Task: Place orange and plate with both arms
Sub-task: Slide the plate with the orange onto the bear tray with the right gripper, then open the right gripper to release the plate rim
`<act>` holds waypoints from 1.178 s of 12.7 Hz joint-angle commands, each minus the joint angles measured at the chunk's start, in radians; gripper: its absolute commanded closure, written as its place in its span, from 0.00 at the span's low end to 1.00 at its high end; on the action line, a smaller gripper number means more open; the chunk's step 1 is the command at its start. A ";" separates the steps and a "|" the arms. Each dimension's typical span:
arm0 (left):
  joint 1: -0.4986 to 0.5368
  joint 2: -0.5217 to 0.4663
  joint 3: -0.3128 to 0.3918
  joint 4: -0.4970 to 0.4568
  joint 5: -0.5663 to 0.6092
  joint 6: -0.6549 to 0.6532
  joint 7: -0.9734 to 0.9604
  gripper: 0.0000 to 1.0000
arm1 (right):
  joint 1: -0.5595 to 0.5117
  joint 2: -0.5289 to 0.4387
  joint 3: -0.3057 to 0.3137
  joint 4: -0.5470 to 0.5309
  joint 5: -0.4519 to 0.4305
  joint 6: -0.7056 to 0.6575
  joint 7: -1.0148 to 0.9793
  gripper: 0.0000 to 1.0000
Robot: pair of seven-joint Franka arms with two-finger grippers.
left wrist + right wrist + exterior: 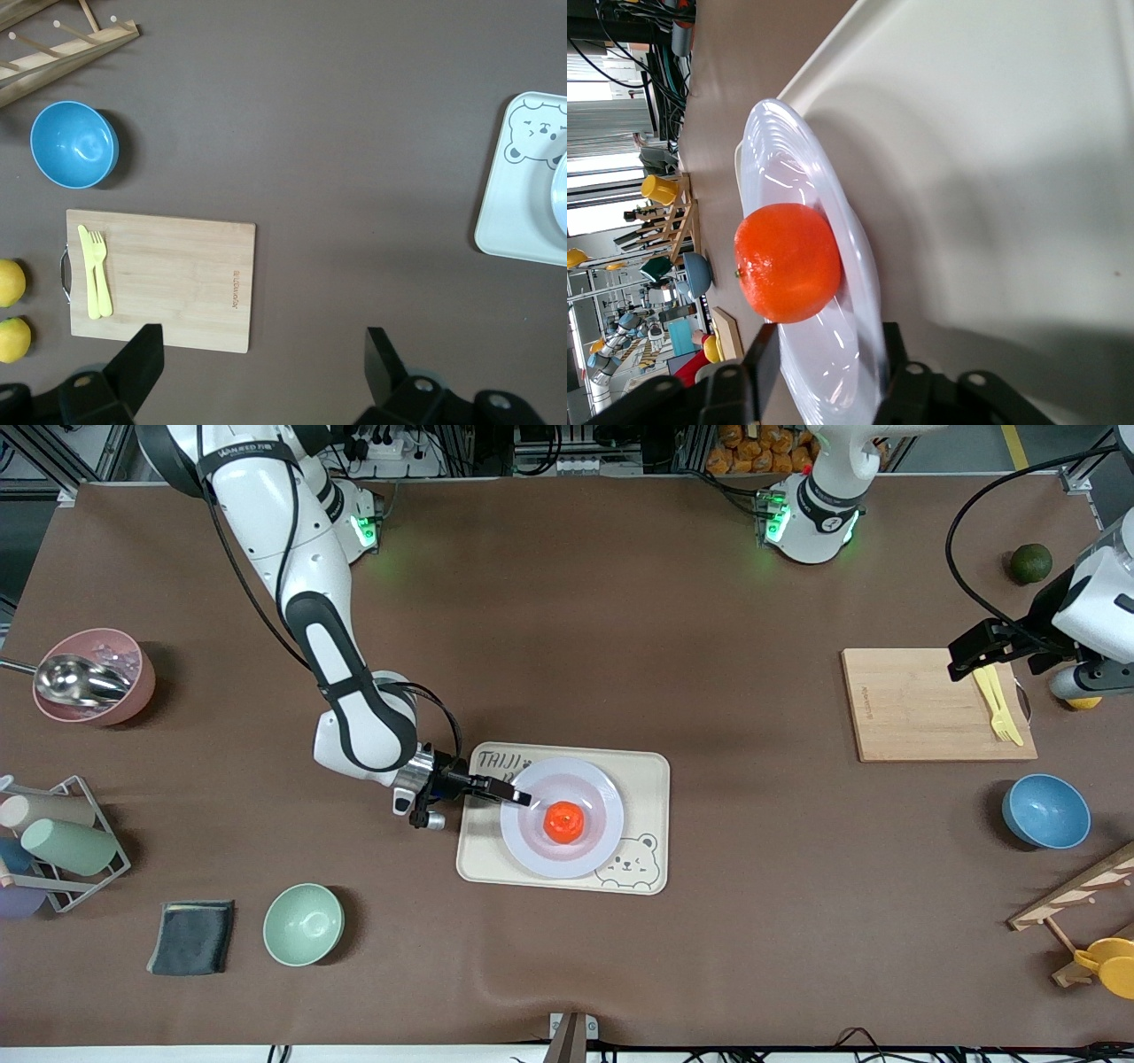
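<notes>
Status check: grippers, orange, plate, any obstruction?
Right gripper at pale lavender plate's rim, fingers straddling it. Left gripper open over wooden cutting board, waiting. Red-orange mandarin on plate, plate on cream bear tray. No obstruction.

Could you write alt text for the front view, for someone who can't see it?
An orange sits on a plate on a bear tray mid-table, the right gripper at the plate's rim, fingers straddling it. The left gripper hangs open over a cutting board.
</notes>
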 commanded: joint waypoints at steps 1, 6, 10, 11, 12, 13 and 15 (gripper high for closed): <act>0.002 -0.007 0.005 -0.003 -0.021 -0.004 0.011 0.00 | 0.005 0.011 0.005 0.011 -0.018 0.009 0.072 0.00; 0.002 -0.007 0.005 0.000 -0.020 -0.006 0.013 0.00 | -0.001 -0.005 0.005 0.009 -0.114 0.009 0.216 0.00; 0.000 -0.007 0.004 0.007 -0.017 -0.004 0.013 0.00 | -0.021 -0.073 0.005 0.008 -0.355 -0.004 0.455 0.00; 0.000 -0.007 0.004 0.007 -0.018 -0.004 0.013 0.00 | -0.027 -0.092 0.005 0.008 -0.410 -0.017 0.515 0.00; 0.000 -0.007 0.004 0.007 -0.018 -0.006 0.013 0.00 | -0.035 -0.107 0.003 0.009 -0.476 -0.050 0.567 0.00; 0.000 -0.007 0.004 0.007 -0.018 -0.004 0.013 0.00 | -0.056 -0.123 -0.002 0.009 -0.530 -0.084 0.592 0.00; 0.000 -0.007 0.004 0.007 -0.018 -0.004 0.013 0.00 | -0.108 -0.153 -0.005 0.008 -0.610 -0.176 0.601 0.00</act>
